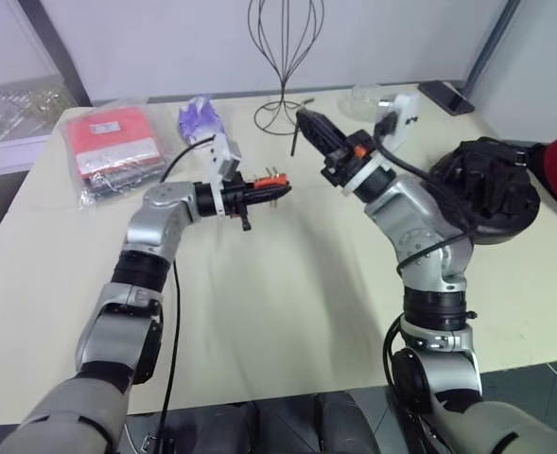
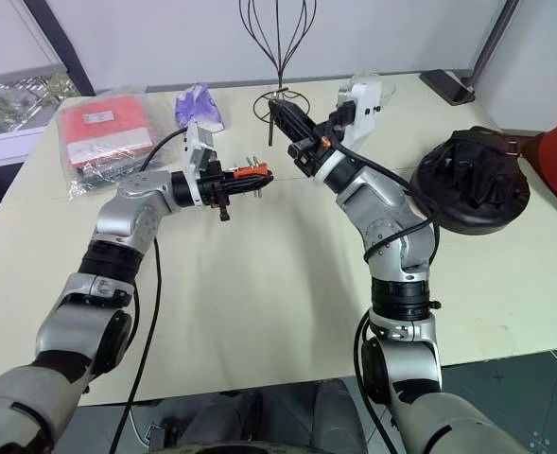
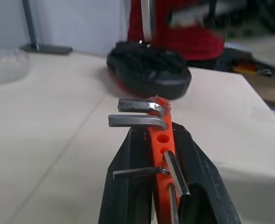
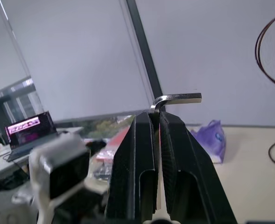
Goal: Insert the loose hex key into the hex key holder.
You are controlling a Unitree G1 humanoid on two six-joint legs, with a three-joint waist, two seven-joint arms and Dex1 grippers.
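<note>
At frame centre, the left gripper (image 1: pixel 270 187) is clamped on the hex key holder (image 3: pixel 161 154), while the right gripper (image 4: pixel 157 122) pinches the loose hex key (image 4: pixel 177 99).

Orange-red hex key holder (image 3: pixel 162 140) with grey keys sits between the black fingers of the left pincer (image 1: pixel 276 189), and a silver-grey loose hex key (image 4: pixel 174 100) shines in the black right pincer (image 4: pixel 156 122). Cream desk (image 1: pixel 287 303) below, with a red packet (image 1: pixel 113 137) in clear plastic at the far left corner, a purple bag (image 1: pixel 200 117) beside it, a black wire stand (image 1: pixel 286 57) at the far edge. A black round case (image 1: pixel 491 189) sits at the right edge.
</note>
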